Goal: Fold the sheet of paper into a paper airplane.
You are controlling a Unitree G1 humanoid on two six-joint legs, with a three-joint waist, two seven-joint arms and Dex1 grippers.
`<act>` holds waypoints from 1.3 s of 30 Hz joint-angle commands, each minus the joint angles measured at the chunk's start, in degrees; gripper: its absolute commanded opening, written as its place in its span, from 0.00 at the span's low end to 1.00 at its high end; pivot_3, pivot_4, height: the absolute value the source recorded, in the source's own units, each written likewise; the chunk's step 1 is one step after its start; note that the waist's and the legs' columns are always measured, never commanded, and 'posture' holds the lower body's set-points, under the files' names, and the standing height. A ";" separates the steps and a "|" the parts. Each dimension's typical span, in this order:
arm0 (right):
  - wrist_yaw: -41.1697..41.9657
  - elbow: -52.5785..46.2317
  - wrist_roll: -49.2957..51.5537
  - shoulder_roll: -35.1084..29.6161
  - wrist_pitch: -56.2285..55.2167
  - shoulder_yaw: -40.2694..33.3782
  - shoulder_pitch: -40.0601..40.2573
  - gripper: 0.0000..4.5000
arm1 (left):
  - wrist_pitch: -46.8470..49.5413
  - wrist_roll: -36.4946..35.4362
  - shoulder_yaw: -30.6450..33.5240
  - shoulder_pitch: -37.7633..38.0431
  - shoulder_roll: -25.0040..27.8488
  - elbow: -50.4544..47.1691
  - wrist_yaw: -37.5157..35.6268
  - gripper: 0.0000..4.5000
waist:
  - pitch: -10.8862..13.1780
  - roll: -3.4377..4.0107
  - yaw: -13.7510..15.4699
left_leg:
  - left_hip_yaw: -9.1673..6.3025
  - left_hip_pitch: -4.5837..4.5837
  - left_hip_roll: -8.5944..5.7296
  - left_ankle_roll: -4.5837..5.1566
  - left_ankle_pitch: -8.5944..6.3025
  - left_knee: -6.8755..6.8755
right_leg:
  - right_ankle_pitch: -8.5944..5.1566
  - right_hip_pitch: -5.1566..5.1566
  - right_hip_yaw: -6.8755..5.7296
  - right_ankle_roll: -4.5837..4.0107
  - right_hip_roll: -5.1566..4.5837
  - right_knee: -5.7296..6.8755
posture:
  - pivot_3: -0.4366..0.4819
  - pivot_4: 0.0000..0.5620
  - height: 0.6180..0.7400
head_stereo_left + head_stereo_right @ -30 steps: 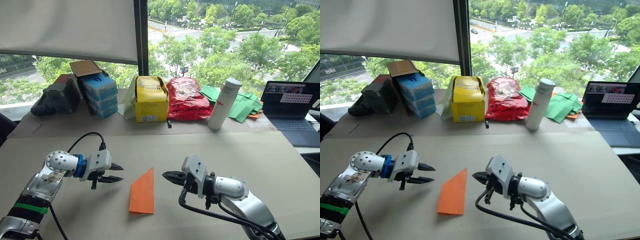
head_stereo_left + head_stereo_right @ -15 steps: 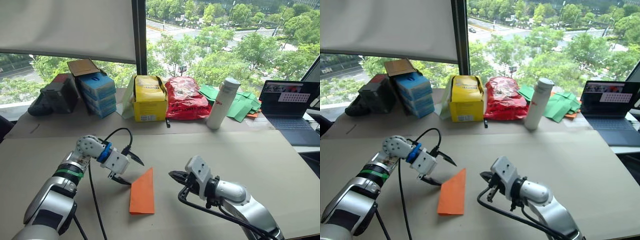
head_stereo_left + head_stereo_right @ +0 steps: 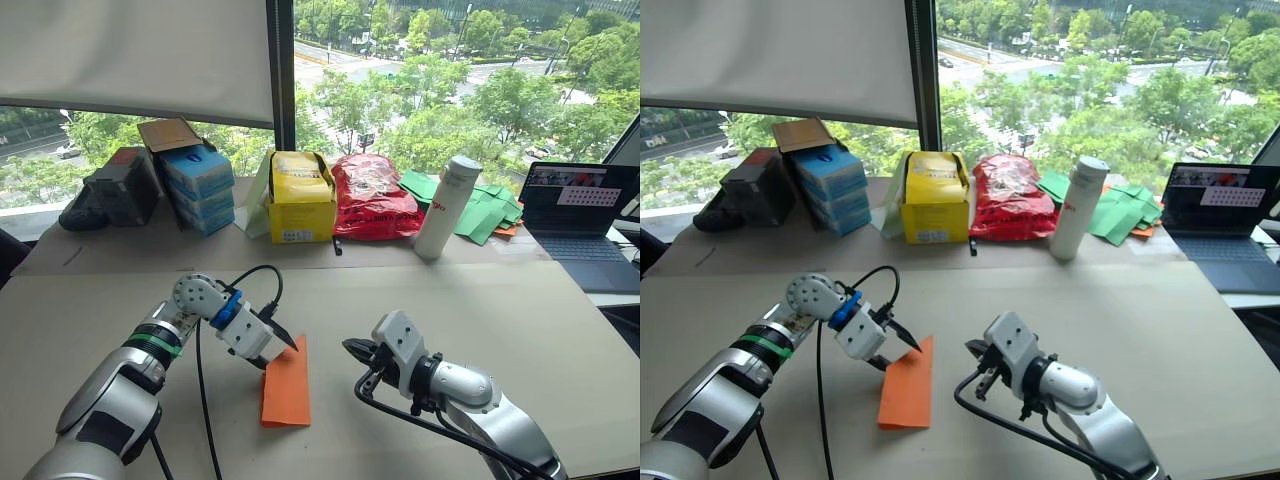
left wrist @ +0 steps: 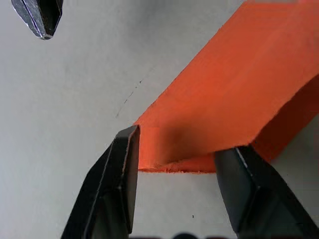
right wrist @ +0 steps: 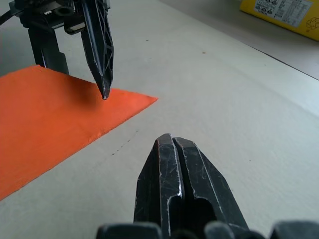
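Observation:
The sheet of paper [image 3: 287,385] is bright orange and lies flat on the table as a folded pointed wedge, its tip toward the window. My left gripper [image 3: 276,351] is open and angled down over the wedge's left edge near the tip. One finger is over the paper and the other is on the table side. In the left wrist view the paper's [image 4: 234,89] folded edge runs between the two fingers [image 4: 122,174]. My right gripper [image 3: 355,349] is shut and empty, a short way right of the paper and pointing at it. Its fingertips [image 5: 172,149] are pressed together.
Along the back of the table stand a blue box stack [image 3: 198,185], a yellow box [image 3: 301,198], a red bag [image 3: 373,196], a white bottle [image 3: 447,207] and green paper pieces [image 3: 490,210]. A laptop [image 3: 585,225] sits at the far right.
My left gripper has swung right, from well left of the paper to astride its left edge near the tip. The right gripper has stayed almost in place, shut.

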 commanded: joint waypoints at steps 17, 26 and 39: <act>-1.90 -2.15 -0.10 0.75 -0.40 -2.28 -1.21 0.00 | 29.71 6.13 11.59 11.73 3.62 -20.77 17.64 0.01 | 0.00 0.00 -0.13 | -0.01 0.00 0.01 -0.01 0.00 0.02 | 0.00 0.00 0.01 0.02 0.00 0.05 | 0.48 0.27 1.00; -0.19 -1.87 1.05 0.08 -0.41 -2.13 -1.66 0.00 | 53.64 9.50 13.74 24.23 6.10 -44.76 24.90 0.18 | 0.00 0.02 0.07 | -0.01 0.12 0.02 -0.07 0.04 0.01 | -0.01 0.06 0.12 0.04 0.01 0.12 | 0.48 0.27 1.00; 11.19 -5.56 1.72 -6.28 -9.15 1.68 0.97 0.75 | 64.77 -3.40 28.36 31.79 12.57 -52.11 22.62 0.79 | 0.02 0.05 -0.43 | 0.00 0.17 0.04 -0.10 0.05 -0.01 | -0.02 0.03 0.19 0.03 0.01 0.13 | 0.48 0.27 1.00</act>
